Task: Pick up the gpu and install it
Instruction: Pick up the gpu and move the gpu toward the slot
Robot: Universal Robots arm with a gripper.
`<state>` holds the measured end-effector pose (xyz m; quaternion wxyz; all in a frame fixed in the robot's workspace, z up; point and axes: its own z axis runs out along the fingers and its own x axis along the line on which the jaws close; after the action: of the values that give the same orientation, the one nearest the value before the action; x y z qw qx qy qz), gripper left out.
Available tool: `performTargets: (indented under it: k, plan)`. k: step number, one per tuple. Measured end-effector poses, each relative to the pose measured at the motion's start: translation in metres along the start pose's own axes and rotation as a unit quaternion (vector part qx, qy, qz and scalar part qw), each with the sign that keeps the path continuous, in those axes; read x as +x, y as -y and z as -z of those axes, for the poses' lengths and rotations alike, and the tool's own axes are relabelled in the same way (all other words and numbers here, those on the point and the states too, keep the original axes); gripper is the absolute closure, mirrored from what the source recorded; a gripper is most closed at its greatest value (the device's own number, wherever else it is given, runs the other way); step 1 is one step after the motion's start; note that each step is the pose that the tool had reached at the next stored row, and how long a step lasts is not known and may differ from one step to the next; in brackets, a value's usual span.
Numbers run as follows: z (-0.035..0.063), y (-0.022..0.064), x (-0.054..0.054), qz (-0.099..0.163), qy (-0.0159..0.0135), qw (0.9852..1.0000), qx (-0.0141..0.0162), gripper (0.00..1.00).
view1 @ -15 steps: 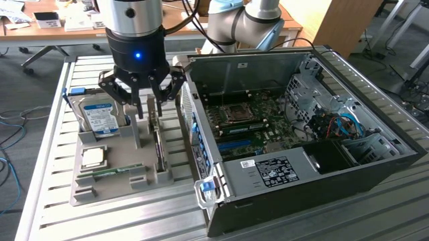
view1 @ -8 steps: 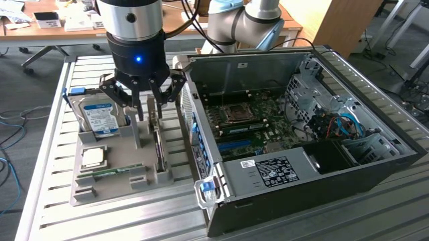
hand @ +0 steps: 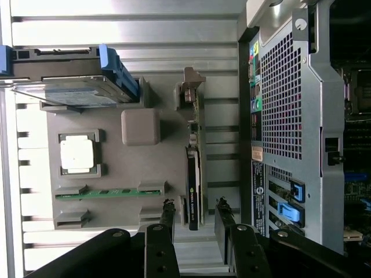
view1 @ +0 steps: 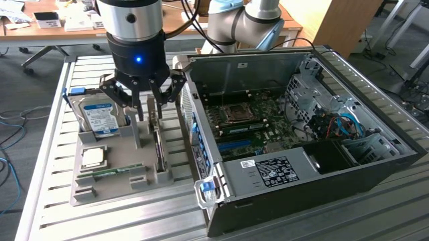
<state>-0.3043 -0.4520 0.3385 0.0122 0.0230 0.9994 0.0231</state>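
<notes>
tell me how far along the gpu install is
Done: nothing yet. The gpu stands on edge in its slot of the gray tray, beside the open computer case.
In hand: the gripper hangs right over the card, jaws open to either side of it and not touching it.
Left: the whole pick and install, since the card is neither lifted nor in the case.

One gpu (hand: 194,200), one hard drive (view1: 100,118), one processor (view1: 93,157), one memory stick (view1: 110,171), one computer case (view1: 241,70), one tray (view1: 120,150)
</notes>
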Motion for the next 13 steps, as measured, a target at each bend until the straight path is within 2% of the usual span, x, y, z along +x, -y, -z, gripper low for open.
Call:
performTargets:
  k: [13]
  plan:
    - [-0.0039, 0.0002, 0.0001, 0.0, 0.0, 1.0, 0.0, 0.58]
